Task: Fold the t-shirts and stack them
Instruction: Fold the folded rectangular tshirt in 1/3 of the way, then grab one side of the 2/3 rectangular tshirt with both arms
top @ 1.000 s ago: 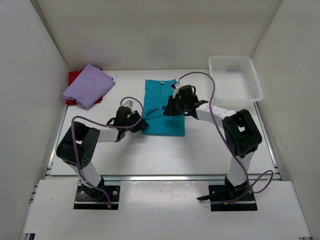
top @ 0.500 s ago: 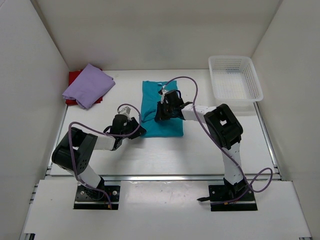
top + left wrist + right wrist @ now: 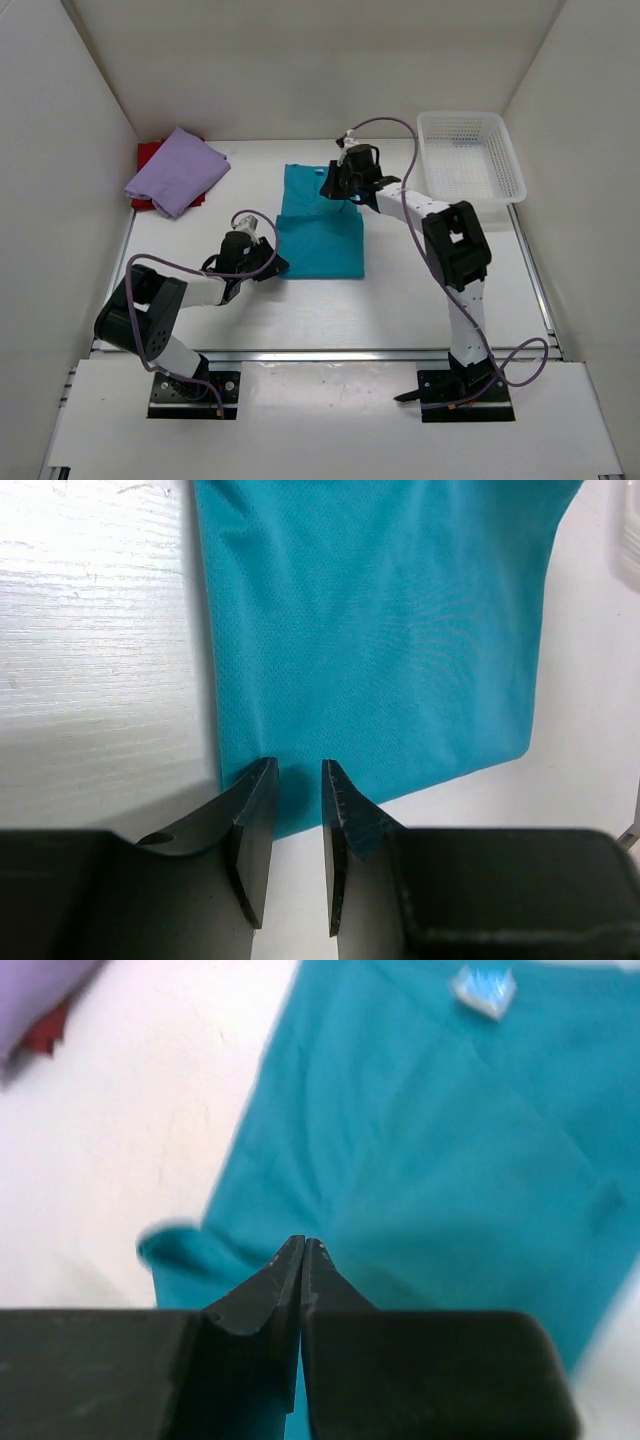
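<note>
Far-left corner of the table (image 3: 420,290): red t-shirt (image 3: 147,152) lies flat, mostly covered by the folded lavender t-shirt (image 3: 177,170) stacked on it. Only a red edge shows at back and lower side.

L arm: elbow swung out to the left near the table's front edge, forearm running low across the table to the right and slightly away. Left gripper (image 3: 278,263) points right, at the near-left corner of the teal t-shirt (image 3: 320,235). In the wrist view its fingers (image 3: 255,825) stand narrowly parted, with the teal hem lying flat under the gap and bare table on both sides. Can't tell if the tips touch the cloth.

Teal t-shirt lies mid-table as a tall folded rectangle, neck end away from the arms, with some wrinkles. Well apart from the other two shirts.

R arm: upright from its base to a high elbow, then forearm stretched away and to the left. Right gripper (image 3: 332,187) hangs over the shirt's far end, toward its right side. Its tips are pressed together, nothing visible betw. them. Wrist view shows teal cloth beneath, a neck label (image 3: 483,988) and a curled bit of fabric at the shirt's edge.

Far-right corner: white mesh basket (image 3: 460,116), apart from the shirt.
</note>
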